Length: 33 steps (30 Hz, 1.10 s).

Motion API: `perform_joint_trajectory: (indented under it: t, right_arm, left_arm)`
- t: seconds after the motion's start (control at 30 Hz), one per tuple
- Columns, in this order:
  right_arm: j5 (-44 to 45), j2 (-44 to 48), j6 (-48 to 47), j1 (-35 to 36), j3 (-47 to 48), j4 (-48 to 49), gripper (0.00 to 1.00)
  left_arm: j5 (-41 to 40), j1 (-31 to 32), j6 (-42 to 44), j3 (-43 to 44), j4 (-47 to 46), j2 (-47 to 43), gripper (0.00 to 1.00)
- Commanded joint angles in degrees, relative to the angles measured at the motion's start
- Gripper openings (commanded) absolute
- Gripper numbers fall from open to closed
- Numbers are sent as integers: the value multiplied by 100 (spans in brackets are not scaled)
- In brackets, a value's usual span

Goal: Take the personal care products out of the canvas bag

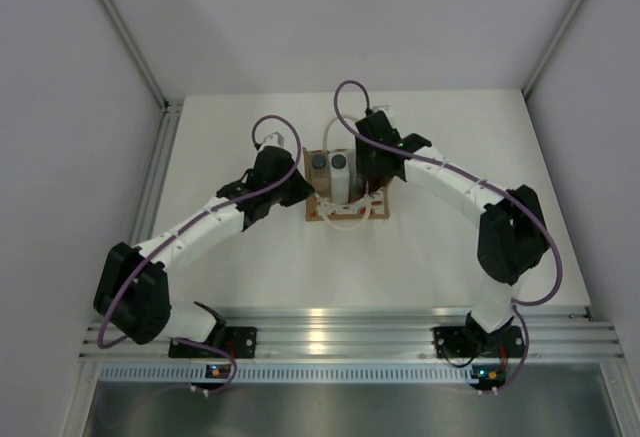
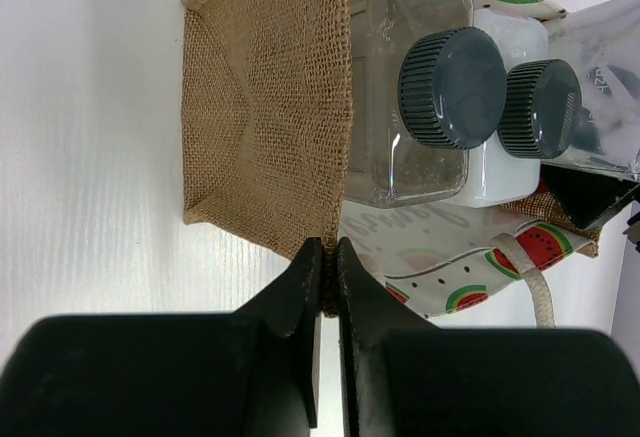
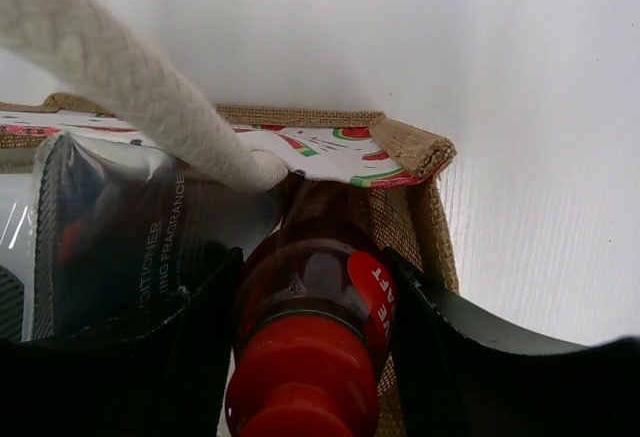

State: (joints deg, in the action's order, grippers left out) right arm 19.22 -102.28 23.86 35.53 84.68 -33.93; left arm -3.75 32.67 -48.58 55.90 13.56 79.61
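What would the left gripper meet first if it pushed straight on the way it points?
The left gripper is shut on the canvas bag at its woven edge, so that fabric comes first. Right behind it is probably the nearer grey-capped bottle, though depth is hard to judge.

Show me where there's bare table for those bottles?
The wide strip of table between the bag and the metal rail is bare; so is the strip behind the bag. Beside the bag, the left arm and right arm crowd in.

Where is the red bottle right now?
In the right wrist view, the red bottle is in a corner of the canvas bag, between the fingers of the right gripper, next to the rope handle.
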Motion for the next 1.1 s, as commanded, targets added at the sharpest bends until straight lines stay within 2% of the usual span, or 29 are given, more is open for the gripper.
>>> perform_joint_trajectory:
  t: [0.0,0.1,0.17,0.2,0.27,0.4,0.43,0.83,1.07]
  right_arm:
    - [169,-231,93,77,153,-219,56]
    - [310,-301,84,77,224,-210,52]
    - [389,-310,93,77,233,-184,40]
    - [424,-293,75,77,215,-149,40]
    - [433,-179,58,77,119,61,32]
    - [416,137,-4,86,-276,562,9]
    - [416,216,-13,86,-329,650,0]
    - [434,1060,-443,103,-137,888,0]
    - [301,1272,-522,103,170,573,0]
  left_arm:
    - [41,56,-82,-44,-222,-95,0]
    - [41,56,-82,-53,-214,-104,0]
    - [58,56,-64,-62,-214,-121,0]
    - [50,56,-55,-62,-214,-122,0]
    - [32,56,-38,-79,-214,-130,0]
    - [14,64,-29,-88,-214,-148,0]
    - [14,56,-38,-88,-222,-139,0]
    - [-126,56,-99,-132,-205,-209,0]
    - [-372,56,-187,-202,-196,-297,0]
